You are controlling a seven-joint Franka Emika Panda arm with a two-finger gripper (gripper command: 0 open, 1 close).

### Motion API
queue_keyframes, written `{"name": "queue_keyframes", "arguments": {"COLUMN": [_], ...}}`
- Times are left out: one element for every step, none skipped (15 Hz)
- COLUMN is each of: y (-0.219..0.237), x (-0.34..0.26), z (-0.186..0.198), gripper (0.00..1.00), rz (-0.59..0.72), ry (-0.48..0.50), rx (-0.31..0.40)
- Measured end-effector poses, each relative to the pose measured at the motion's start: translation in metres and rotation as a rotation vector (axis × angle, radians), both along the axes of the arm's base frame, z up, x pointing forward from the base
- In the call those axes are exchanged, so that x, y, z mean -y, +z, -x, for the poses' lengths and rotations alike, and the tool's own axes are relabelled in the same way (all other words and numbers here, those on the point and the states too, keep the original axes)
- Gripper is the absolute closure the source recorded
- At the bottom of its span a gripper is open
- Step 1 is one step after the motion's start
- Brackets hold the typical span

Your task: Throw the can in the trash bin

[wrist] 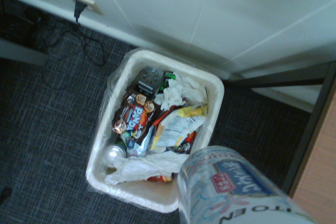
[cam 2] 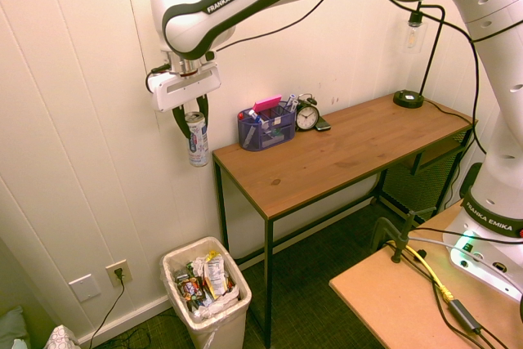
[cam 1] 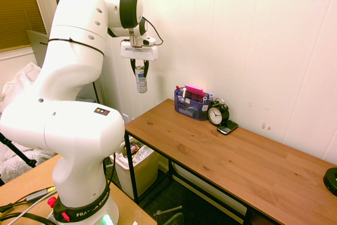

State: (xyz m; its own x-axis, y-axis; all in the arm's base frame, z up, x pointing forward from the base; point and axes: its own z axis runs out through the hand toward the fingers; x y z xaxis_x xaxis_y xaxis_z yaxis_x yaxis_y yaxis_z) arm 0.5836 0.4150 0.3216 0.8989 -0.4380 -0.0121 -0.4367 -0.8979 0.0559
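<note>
I've got the can (cam 2: 198, 141) clenched between the jaws (cam 2: 192, 112), hanging close to upright past the end of the desk (cam 2: 270, 190), its lower part sticking out below them. Going left to right in the second exterior view: under the jaws, well down by the wall, sits the trash bin (cam 2: 209, 329), open, wrappers and paper (cam 2: 214, 277) inside. Now the release. I'd centre the can over the opening first, since from the wrist it looks nearer one rim than the middle, then come down slowly and straight, keeping it upright so it doesn't clip the rim or catch the liner. Low over the paper, I'd let go evenly; from this height it could bounce out. To the right of the jaws, the desk edge and the organiser (cam 2: 266, 127) call for care, so I'd keep clear of that side.
</note>
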Motion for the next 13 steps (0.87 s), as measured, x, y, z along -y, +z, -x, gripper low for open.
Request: {"name": "queue_keyframes", "arguments": {"y": [-0.001, -0.001, -0.001, -0.002, -0.002, -0.002, -0.003, -0.003, -0.003, -0.003, -0.002, 0.0, 0.003], "x": [0.0, 0.003, 0.007, 0.01, 0.013, 0.013, 0.013, 0.012, 0.011, 0.012, 0.018, 0.03, 0.049], "z": [-0.001, -0.003, -0.006, -0.009, -0.01, -0.011, -0.012, -0.011, -0.011, -0.012, -0.015, -0.021, -0.026], "gripper": [0.0, 0.0, 0.0, 0.0, 0.0, 0.0, 0.0, 0.0, 0.0, 0.0, 0.0, 0.0, 0.0], "rz": [-0.001, -0.006, -0.011, -0.015, -0.018, -0.022, -0.029, -0.034, -0.036, -0.036, -0.034, -0.028, -0.022], "ry": [-0.004, -0.014, -0.024, -0.03, -0.033, -0.035, -0.035, -0.034, -0.034, -0.037, -0.045, -0.063, -0.086], "rx": [-0.006, -0.01, -0.014, -0.015, -0.016, -0.015, -0.013, -0.014, -0.013, -0.013, -0.011, -0.006, -0.003]}}
